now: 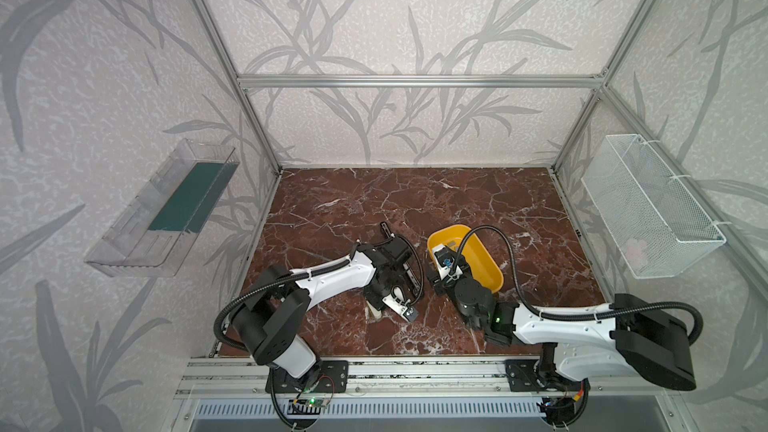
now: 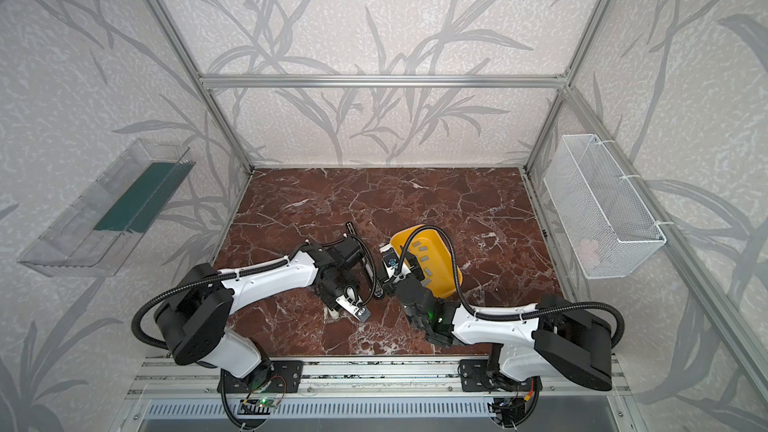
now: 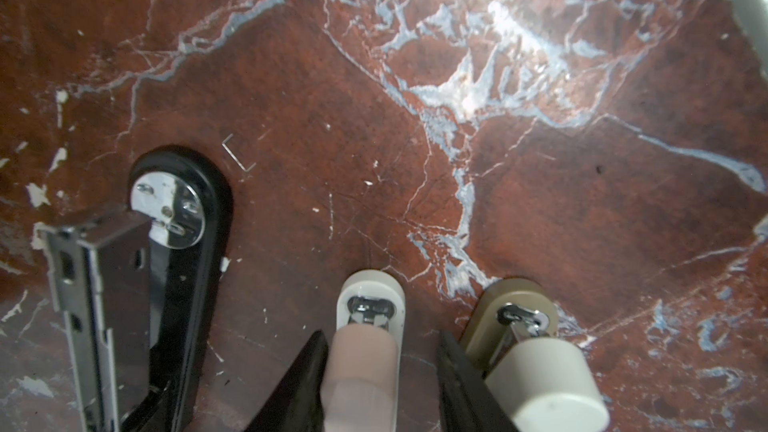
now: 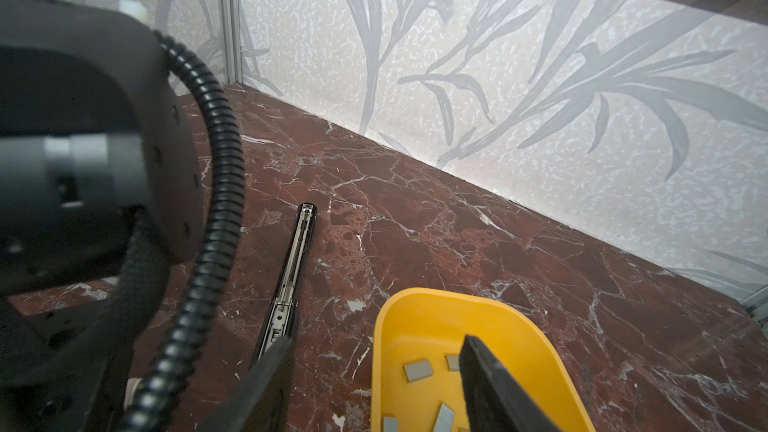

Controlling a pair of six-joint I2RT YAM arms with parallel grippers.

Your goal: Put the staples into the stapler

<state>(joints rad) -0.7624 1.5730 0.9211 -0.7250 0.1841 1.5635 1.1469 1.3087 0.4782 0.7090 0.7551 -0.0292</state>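
Three staplers on the tabletop [image 3: 540, 201]: one long black stapler [image 3: 183, 284], opened out, and two small staplers, namely a white-based stapler [image 3: 370, 284] and a beige-based stapler [image 3: 484, 317]. One yellow tray [image 4: 436, 326] holding grey staple strips [image 4: 418, 369], four countable in the right wrist view and about five such strips [image 2: 424, 259] in a top view, neither count whole with part of the tray covered; two loose single staples [image 3: 239, 157] out on the bare stone. Two arms [image 1: 332, 276] with one tool each, left tool [image 3: 380, 342] and right tool [image 4: 376, 340], plus one clear wall bin [image 1: 137, 218] and one white wire basket [image 1: 648, 209].
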